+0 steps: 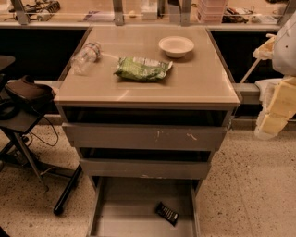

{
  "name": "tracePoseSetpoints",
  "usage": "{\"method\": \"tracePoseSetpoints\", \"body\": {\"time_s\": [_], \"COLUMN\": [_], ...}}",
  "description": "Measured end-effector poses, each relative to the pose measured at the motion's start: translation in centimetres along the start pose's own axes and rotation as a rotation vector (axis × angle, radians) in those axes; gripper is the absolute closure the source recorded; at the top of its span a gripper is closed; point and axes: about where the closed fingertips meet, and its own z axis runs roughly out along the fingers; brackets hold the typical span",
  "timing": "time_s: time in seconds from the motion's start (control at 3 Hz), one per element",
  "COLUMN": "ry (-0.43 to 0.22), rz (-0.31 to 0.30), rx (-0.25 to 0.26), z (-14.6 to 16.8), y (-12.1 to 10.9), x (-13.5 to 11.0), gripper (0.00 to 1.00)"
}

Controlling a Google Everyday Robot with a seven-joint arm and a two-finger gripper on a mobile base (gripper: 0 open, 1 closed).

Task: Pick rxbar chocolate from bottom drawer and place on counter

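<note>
While gripper hangs right, rxbar chocolate slants upper-left to lower-right.

Flat black rxbar chocolate wrapper with pale lettering, grey bottom drawer, tan tabletop, green bag, pale-yellow gripper at right edge

Speckled beige terrazzo flooring is spreading out on both sides of the tan counter. Off the counter's left edge, a black metal stand is carrying a dark brown rounded object. Behind the back edge, grey metal posts are rising from a cluttered pale ledge above dark panelling. Warm light is glancing off the surfaces. The gripper is hanging just off the right edge.
</note>
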Motion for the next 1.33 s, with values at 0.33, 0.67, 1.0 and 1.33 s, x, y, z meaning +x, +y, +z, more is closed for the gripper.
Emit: {"method": "tracePoseSetpoints", "body": {"time_s": [0.33,0.67,1.0,1.33], "ry": [0.0,-0.022,-0.108,-0.258], "rz": [0.0,-0.015,-0.072,-0.101], "rx": [0.0,0.007,0.01,-0.041], "z": [0.0,0.3,2.3,8.9], "y": [0.0,0.8,3.9,7.8], "x": [0.0,0.3,0.1,-0.2], "gripper": [0.0,0.0,0.0,0.0]}}
